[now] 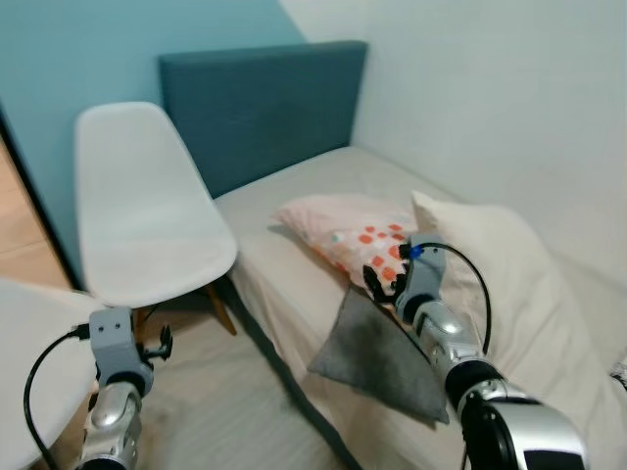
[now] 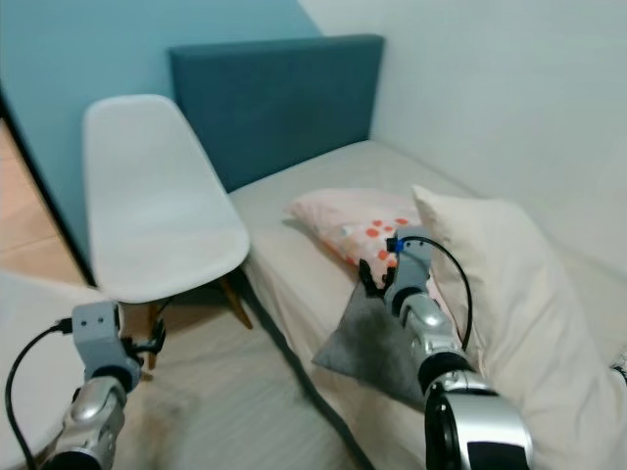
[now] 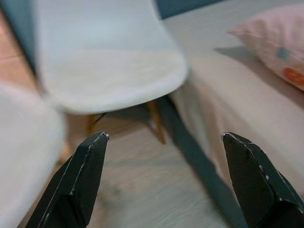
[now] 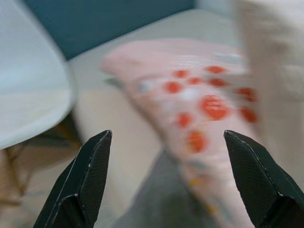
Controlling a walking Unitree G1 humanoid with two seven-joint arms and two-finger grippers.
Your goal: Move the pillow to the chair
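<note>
Pink pillow with orange-red spots (image 1: 348, 230) lying flat on the bed (image 1: 294, 211), mid-mattress, short of the teal headboard (image 1: 260, 108) and not yet on the chair. Touching its far side, a large cream pillow (image 1: 500, 284) lying across the bed. Just off the spotted pillow's near corner, a grey cushion (image 1: 377, 357) draped over the bed's edge.

Right gripper (image 1: 384, 279) poised over that near corner of the spotted pillow, above the top of the grey cushion — black fingers (image 4: 85, 180) spread wide apart, nothing between them. Seen from the right wrist, the blurred spotted pillow (image 4: 190, 104) straight ahead between the fingertips, no contact visible.

White shell chair (image 1: 147, 215) with wooden legs standing just beside the bed, on the side away from the spotted pillow, seat bare. Part of a second white seat (image 1: 29, 343) nearer the camera, also beside the bed.

Left gripper (image 3: 164, 137) held low, well apart from the spotted pillow, aimed at the floor (image 3: 142, 190) under the chair's front edge — fingers (image 3: 80, 175) likewise spread wide, holding nothing. Left wrist view: chair seat (image 3: 109, 71) ahead, bed's side and a corner of the pillow (image 3: 280, 42) beyond.
</note>
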